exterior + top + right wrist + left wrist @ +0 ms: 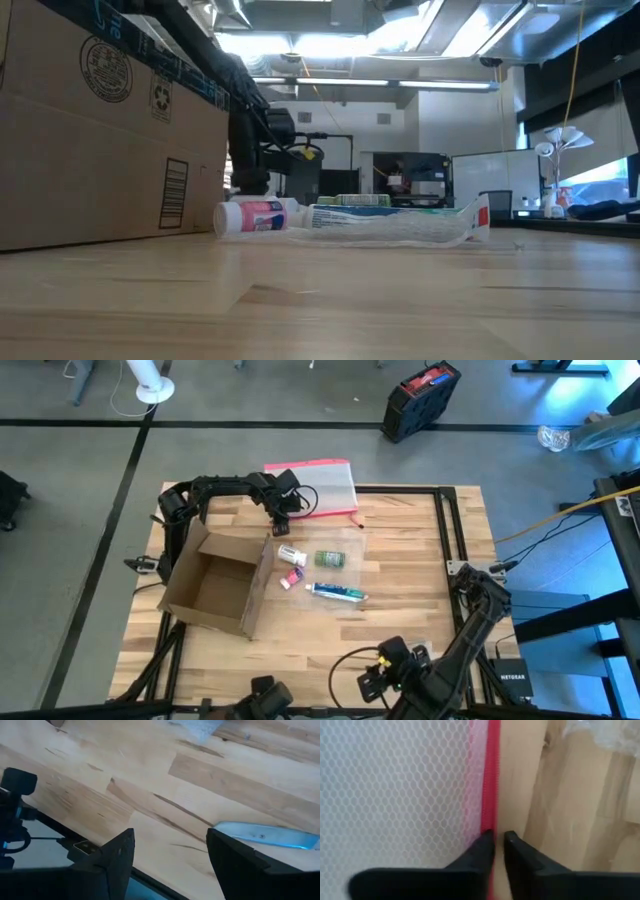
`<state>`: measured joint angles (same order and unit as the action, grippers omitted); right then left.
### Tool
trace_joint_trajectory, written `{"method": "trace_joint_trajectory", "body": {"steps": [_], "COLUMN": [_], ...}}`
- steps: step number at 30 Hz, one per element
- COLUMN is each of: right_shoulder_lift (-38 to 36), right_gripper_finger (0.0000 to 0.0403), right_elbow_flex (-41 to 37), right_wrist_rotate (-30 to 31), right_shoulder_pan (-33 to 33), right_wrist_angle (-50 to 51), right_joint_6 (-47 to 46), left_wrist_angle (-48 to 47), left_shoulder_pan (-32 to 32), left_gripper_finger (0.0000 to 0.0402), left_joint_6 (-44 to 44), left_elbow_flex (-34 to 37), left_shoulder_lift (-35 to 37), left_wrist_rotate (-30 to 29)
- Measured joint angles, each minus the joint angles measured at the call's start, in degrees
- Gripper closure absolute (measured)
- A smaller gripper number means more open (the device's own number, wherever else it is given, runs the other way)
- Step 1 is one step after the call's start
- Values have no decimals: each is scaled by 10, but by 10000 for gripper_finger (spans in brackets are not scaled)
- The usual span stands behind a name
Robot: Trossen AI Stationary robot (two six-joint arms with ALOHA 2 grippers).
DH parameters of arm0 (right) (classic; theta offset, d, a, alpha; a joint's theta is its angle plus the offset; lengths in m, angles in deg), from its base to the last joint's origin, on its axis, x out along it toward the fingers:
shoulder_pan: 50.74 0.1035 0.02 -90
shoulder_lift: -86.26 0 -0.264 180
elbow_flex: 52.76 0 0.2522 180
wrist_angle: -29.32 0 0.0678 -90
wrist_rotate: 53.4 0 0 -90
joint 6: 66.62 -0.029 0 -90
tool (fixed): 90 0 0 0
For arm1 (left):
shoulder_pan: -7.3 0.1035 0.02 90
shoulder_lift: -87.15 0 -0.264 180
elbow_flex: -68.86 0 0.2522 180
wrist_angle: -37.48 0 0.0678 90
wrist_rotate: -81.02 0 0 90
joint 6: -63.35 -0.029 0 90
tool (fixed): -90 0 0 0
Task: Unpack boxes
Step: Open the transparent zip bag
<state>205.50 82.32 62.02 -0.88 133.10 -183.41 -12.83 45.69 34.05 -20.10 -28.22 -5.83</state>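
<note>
left gripper (499, 840) (nearly closed) seemingly pinches pouch's red edge (491, 775).

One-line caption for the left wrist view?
Left gripper nearly shut on the red edge of a mesh pouch lying on the wooden table.

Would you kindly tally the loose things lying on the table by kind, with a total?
Cardboard box, open, standing upright: 1
Mesh pouch with pink-red edge, at the left gripper: 1
Small white bottle: 1
Green packet: 1
Toothpaste tube: 1
Small pink item: 1
Clear plastic bag: 1
Total: 7
</note>
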Motion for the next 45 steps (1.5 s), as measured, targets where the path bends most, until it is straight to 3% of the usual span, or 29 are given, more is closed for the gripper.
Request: {"method": "trace_joint_trajectory", "body": {"steps": [2,6,22,28,31,39,45], "right_shoulder_lift": [0,0,0,-1,-1,-1,-1], "right_gripper_finger": [164,164,164,164,164,164,164], "right_elbow_flex": [0,0,0,0,0,0,0], "right_wrist_rotate": [7,11,13,24,25,25,25], "right_shoulder_pan": [0,0,0,0,-1,-1,-1], "right_wrist_angle": [0,0,0,0,0,0,0], "right_joint_6": [1,4,41,50,50,49,48], "left_wrist_angle": [0,-1,-100,-84,-66,-50,-50], "left_shoulder_pan": [0,0,-39,-46,-30,21,44], "left_gripper_finger": [392,399,401,397,368,225,192], "left_joint_6": [-8,-12,21,57,65,38,29], "left_elbow_flex": [-1,-2,-72,-73,-73,-68,-66], "left_shoulder_lift": [0,0,30,45,41,27,0], "left_wrist_rotate": [-3,-8,35,20,20,22,46]}}
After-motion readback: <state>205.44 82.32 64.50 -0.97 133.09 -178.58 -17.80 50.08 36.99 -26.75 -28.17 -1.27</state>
